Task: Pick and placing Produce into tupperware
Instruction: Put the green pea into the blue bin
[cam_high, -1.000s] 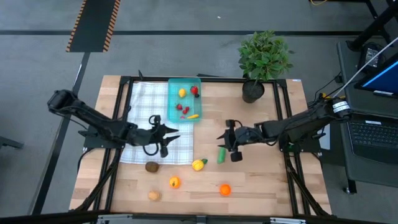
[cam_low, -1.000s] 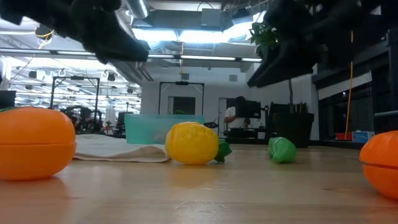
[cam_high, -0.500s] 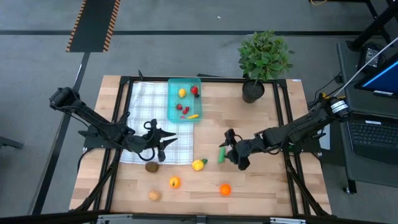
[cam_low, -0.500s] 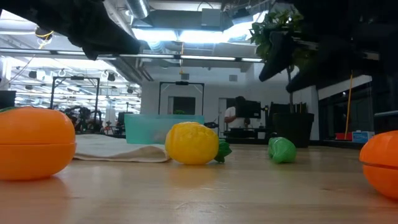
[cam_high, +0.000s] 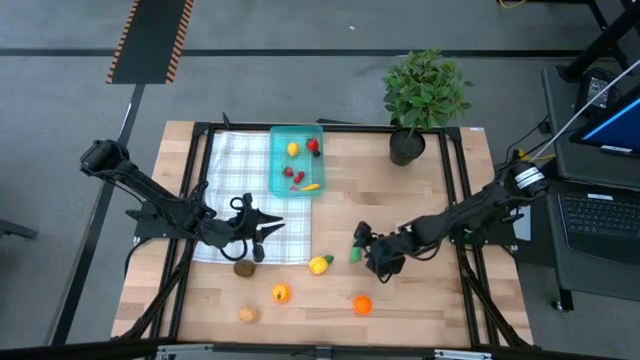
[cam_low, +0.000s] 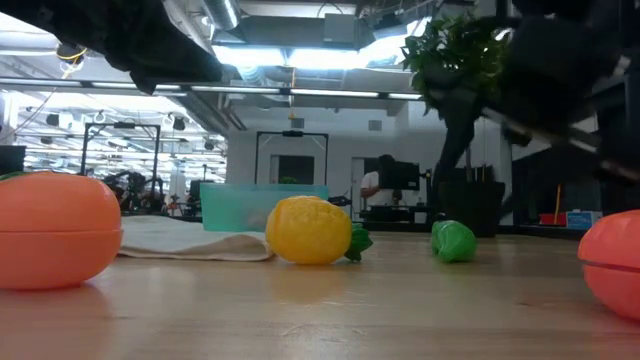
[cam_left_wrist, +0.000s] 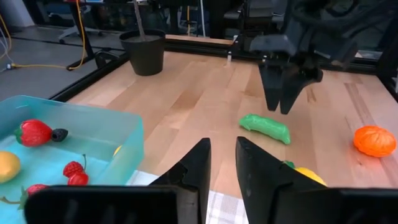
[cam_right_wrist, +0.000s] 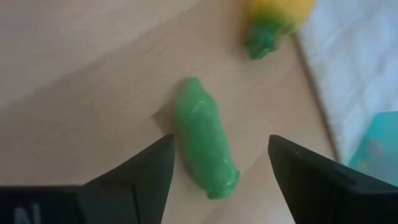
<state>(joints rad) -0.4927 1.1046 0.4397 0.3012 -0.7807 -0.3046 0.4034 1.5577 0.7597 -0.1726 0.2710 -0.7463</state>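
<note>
The right gripper (cam_right_wrist: 214, 168) is held partly open just above the green piece (cam_right_wrist: 204, 144), near the tupperware (cam_high: 296, 160); if lowered off-centre, the piece could be nudged away.

Teal tupperware (cam_high: 281, 172), open, at bench's far side, holds 2 yellow pcs, red pcs. Green elongated pc (cam_right_wrist: 203, 148) lies flat on bench nr yellow pc (cam_high: 319, 264); 2 orange, 2 brown pcs nearer front edge.
</note>
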